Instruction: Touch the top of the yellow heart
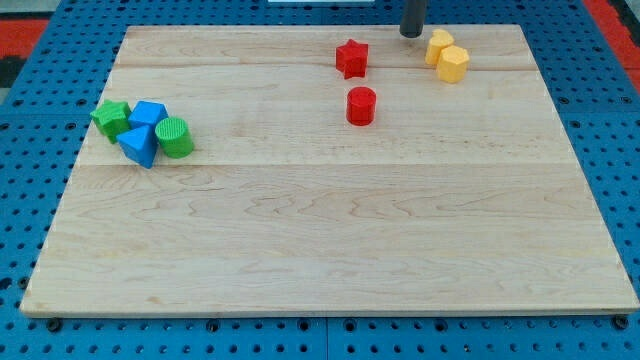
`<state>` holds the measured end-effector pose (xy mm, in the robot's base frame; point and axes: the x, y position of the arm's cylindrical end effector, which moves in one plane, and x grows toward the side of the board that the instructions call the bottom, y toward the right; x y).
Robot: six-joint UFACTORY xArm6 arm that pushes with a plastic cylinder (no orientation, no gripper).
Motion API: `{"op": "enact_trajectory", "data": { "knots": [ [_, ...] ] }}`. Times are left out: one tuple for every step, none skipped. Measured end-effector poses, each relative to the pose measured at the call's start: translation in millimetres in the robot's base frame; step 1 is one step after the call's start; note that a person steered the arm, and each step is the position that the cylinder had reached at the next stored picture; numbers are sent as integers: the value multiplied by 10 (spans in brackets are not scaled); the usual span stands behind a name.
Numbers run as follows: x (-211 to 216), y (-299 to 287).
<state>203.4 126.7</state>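
Yellow heart [439, 44]: near the worktop's [320, 250] far edge, toward its far right corner, touching a second yellow block [453, 64] on the side nearer the worktop's near edge; which of the two is the heart is hard to be sure of, and I take the farther one.
My tip [411, 35]: just beside the yellow heart, on the side toward the worktop's left edge, close to the far edge.
Claw: there is none on this arm, only the rod, so apart or together does not apply.
Step in hand: reaching the heart's far side.
Doing it well: I judge the tip should slide along the far edge past the heart's corner, then ease toward the near edge until it just meets the block, slowly, so the heart is not shoved into its yellow neighbour.
Yellow blocks: two.
Red blocks: two, a red star [351, 58] and a red cylinder [361, 105], near the far edge's middle.
Green blocks: two, a green star [111, 117] and a green cylinder [175, 137].
Blue blocks: two, a blue cube [149, 114] and a blue triangle [139, 146], clustered with the greens near the left edge.
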Motion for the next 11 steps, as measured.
{"op": "enact_trajectory", "data": {
  "knots": [
    [0, 8],
    [0, 12],
    [0, 25],
    [0, 75],
    [-1, 342],
    [-2, 521],
    [-121, 559],
    [-116, 532],
    [-123, 509],
    [-117, 483],
    [-113, 457]
  ]
}}
